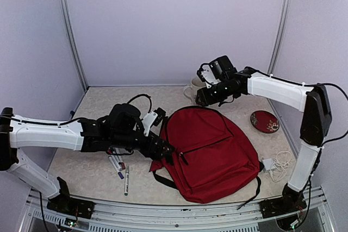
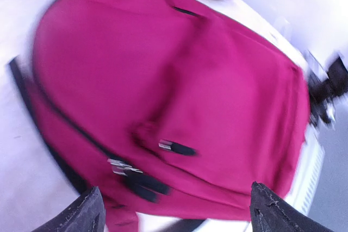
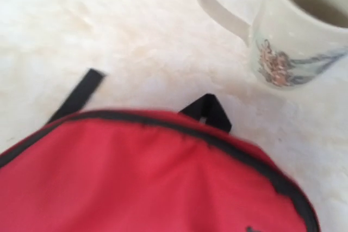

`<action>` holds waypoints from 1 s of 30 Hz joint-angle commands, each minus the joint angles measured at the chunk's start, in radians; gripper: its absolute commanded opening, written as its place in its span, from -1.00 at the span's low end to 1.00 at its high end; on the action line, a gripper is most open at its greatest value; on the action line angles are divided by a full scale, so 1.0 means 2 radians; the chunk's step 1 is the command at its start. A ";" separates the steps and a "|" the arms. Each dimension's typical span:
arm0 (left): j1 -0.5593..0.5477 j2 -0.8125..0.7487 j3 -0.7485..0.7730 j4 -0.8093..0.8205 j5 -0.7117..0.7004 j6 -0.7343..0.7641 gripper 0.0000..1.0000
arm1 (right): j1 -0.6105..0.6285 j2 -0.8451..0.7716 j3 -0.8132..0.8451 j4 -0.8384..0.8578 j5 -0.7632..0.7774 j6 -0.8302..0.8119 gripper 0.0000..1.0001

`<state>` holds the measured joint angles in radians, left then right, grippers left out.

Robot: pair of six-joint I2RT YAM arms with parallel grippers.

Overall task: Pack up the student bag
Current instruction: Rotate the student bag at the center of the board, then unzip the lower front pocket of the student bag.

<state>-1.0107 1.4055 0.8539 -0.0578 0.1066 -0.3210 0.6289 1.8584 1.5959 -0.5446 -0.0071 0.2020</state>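
Markers (image 1: 119, 168): loose beside the left arm (image 1: 49, 134); a sweep could scatter them.
Left fingers (image 2: 87, 213): spread wide, empty, over the zip pulls (image 2: 130, 169); soft cloth may bunch.
Student bag (image 1: 209, 153): mid-desk, looks zipped.
Right fingers (image 1: 202, 99): spread unclear; mug (image 3: 296, 31) near, could tip.
Room: open desk (image 1: 109, 101) at the back left.

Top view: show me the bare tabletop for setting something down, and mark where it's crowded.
Free: the far-left table, bordered by the back wall, the mug and the left arm. Crowded: markers beside the student bag on its left; red round case and white cable on its right.
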 commanded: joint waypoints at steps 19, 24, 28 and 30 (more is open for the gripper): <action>0.075 0.154 -0.053 0.137 0.092 -0.120 0.63 | 0.204 -0.057 -0.237 0.084 -0.014 0.149 -0.27; 0.074 0.175 -0.042 0.149 0.100 -0.121 0.32 | 0.205 -0.020 -0.218 0.078 0.013 0.146 -0.26; 0.074 0.184 -0.036 0.157 0.107 -0.122 -0.05 | 0.206 0.003 -0.202 0.079 0.034 0.147 -0.33; 0.074 0.189 -0.033 0.160 0.114 -0.123 -0.11 | 0.206 0.012 -0.196 0.082 0.032 0.146 -0.35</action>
<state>-0.8581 1.7569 0.7609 0.2161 0.2882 -0.5636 1.0325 1.8393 1.1625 -0.4000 0.0078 0.4858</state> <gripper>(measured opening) 0.472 0.333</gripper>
